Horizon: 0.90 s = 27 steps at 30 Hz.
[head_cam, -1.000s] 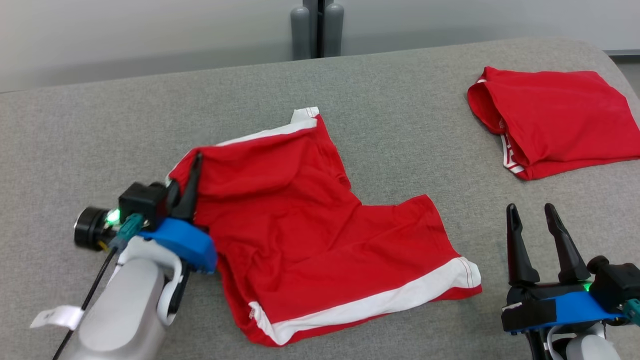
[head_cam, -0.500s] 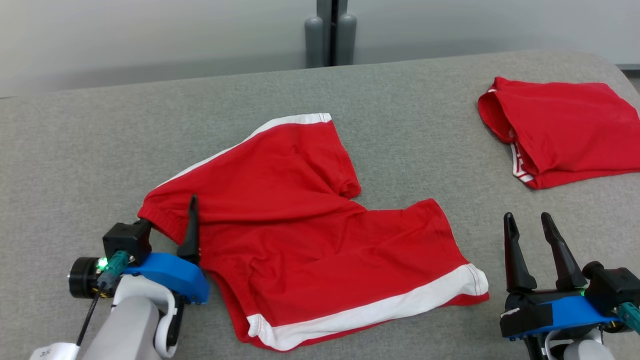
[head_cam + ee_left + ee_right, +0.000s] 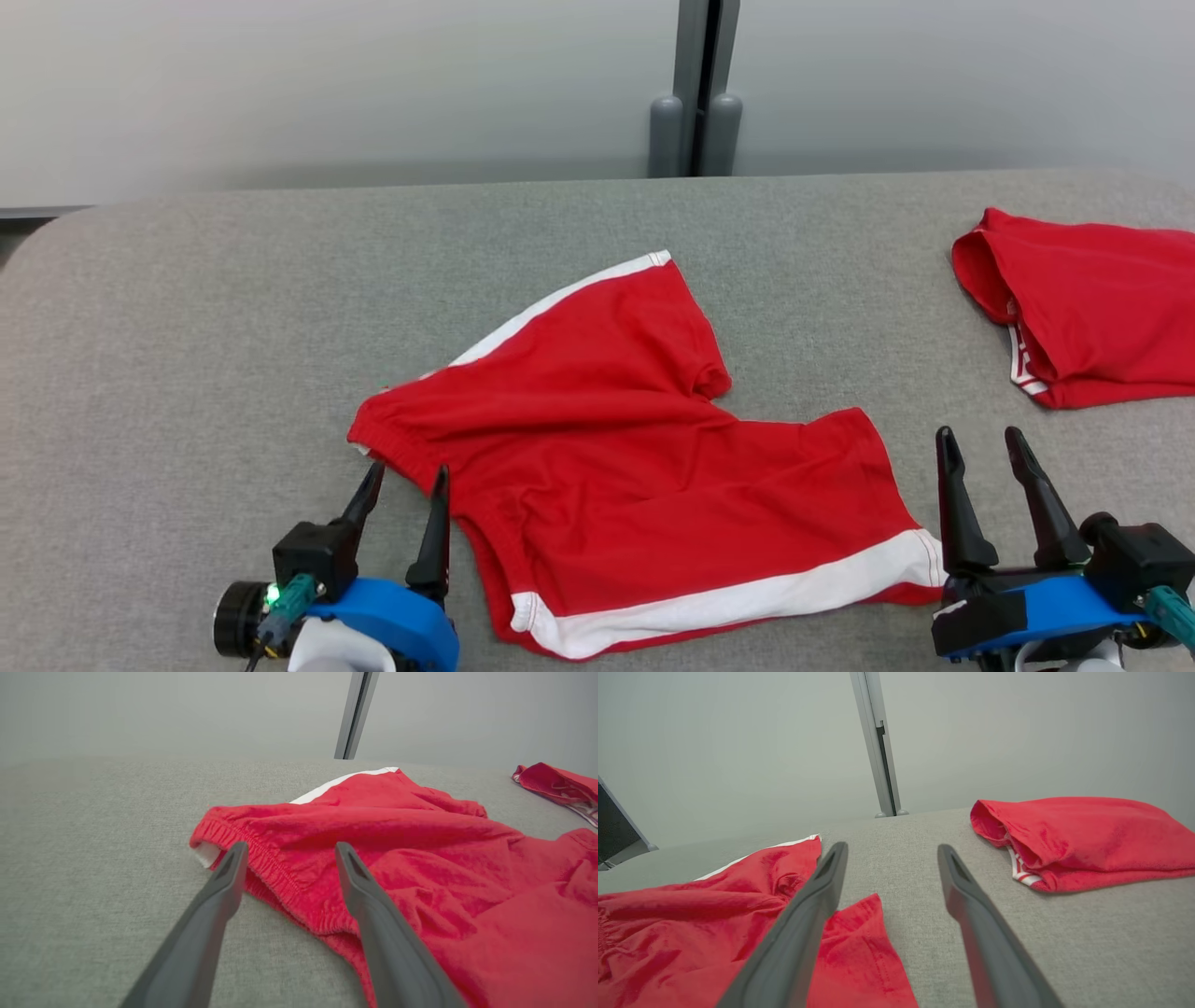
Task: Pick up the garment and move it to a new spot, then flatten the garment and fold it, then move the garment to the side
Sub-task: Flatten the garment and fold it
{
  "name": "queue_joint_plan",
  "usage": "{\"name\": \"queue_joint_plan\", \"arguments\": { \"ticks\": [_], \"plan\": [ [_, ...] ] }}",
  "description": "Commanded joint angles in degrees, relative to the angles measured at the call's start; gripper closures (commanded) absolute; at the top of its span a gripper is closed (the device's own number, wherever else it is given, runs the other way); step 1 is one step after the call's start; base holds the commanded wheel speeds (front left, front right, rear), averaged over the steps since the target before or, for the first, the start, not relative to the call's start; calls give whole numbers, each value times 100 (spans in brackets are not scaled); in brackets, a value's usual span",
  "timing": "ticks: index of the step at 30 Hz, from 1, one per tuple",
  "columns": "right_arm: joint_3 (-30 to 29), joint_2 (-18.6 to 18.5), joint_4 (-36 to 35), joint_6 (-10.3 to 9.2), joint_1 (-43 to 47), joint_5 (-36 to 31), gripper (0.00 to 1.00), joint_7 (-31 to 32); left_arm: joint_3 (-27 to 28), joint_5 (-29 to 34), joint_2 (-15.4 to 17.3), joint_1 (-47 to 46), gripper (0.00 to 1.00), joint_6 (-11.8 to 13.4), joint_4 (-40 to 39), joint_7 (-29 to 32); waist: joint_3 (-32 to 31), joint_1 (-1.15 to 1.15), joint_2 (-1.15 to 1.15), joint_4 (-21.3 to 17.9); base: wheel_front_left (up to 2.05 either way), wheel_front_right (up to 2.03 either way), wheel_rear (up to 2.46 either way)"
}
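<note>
Red cloth with white side stripes: the shorts point(image 3: 635, 467) lie spread on the grey bench point(image 3: 187, 327), around its middle and close to the near edge. The elastic waistband point(image 3: 401, 446) is at the left, one leg reaches toward the far side, and the other runs right along a white stripe point(image 3: 747, 597).

Our left end effector point(image 3: 408, 469) is released. Its two fingers stand apart just at the waistband and nothing is pinched between them. In the left wrist view the waistband crosses the gap between the fingers, and the right-hand finger overlaps the cloth. Our right end effector point(image 3: 979, 435) is also released and empty, just beside the near-right corner of the hem.

We judge the flattening unfinished, since folds and ripples run across the seat and where the two legs meet. If we fold now, those creases will be pressed in and the edges will not line up.

A pinch at the gathered elastic may catch only the top layer, so the lower layer would trail and bunch. Pulling with one arm alone could drag the whole piece toward the near edge, and it might slide off. A second, folded red garment point(image 3: 1092, 317) lies far right, and a careless sideways move could land on it or knock it askew.
</note>
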Motion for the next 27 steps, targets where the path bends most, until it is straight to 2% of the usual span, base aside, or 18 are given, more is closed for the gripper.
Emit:
{"name": "queue_joint_plan", "arguments": {
  "ticks": [1, 19, 27],
  "plan": [
    [3, -8, 4, 3, 77, -21, 0, -27, 35, 38, -30, 114, 0, -9, -80, -28, -64, 0, 0, 35, 0, 0, 0],
    [-138, -7, -206, 3, 440, -196, 0, -16, 1426, 636, -53, 934, 0, 272, -1894, -28, -426, 0, 0, 235, 0, 0, 0],
    [-117, -7, -493, 3, 682, -381, 0, 251, 1517, 943, -56, 1166, 0, 356, -2097, -28, -492, 0, 0, 193, 0, 0, 0]
  ]
}}
